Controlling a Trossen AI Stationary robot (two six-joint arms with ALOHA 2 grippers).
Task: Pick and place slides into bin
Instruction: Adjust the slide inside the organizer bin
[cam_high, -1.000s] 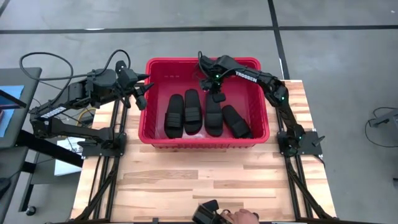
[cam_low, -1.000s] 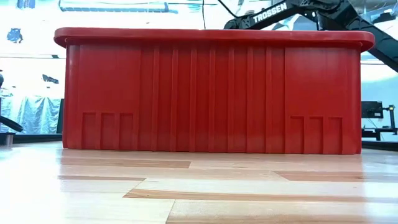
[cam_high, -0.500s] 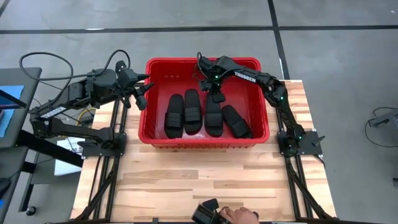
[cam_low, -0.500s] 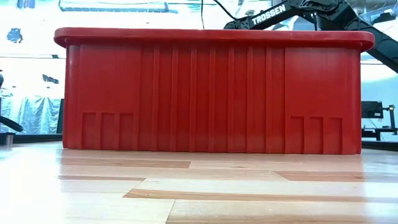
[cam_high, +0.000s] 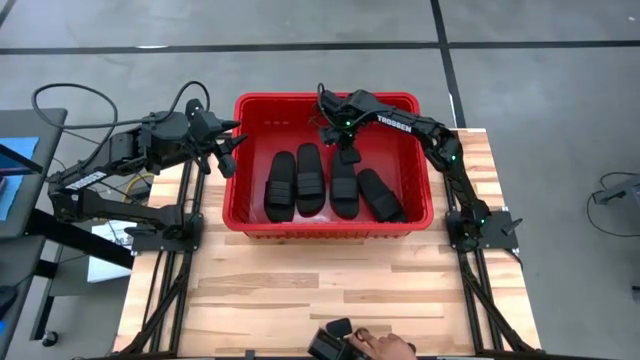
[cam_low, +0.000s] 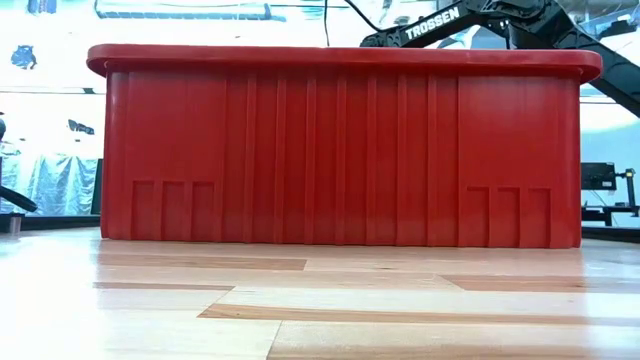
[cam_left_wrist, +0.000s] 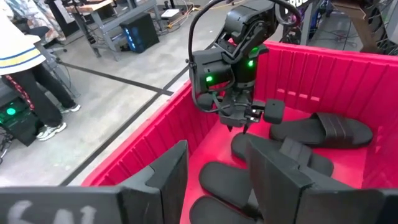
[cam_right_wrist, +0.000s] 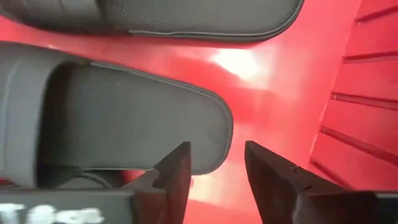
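Wooden table beneath "TROSSEN"-lettered right arm over bin.

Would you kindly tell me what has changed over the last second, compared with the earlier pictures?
The right end effector was shut and is now opening just above the end of the third slide. It barely moved otherwise. All four slides lie in the red bin as before, and the left end effector waits open at the bin's rim.
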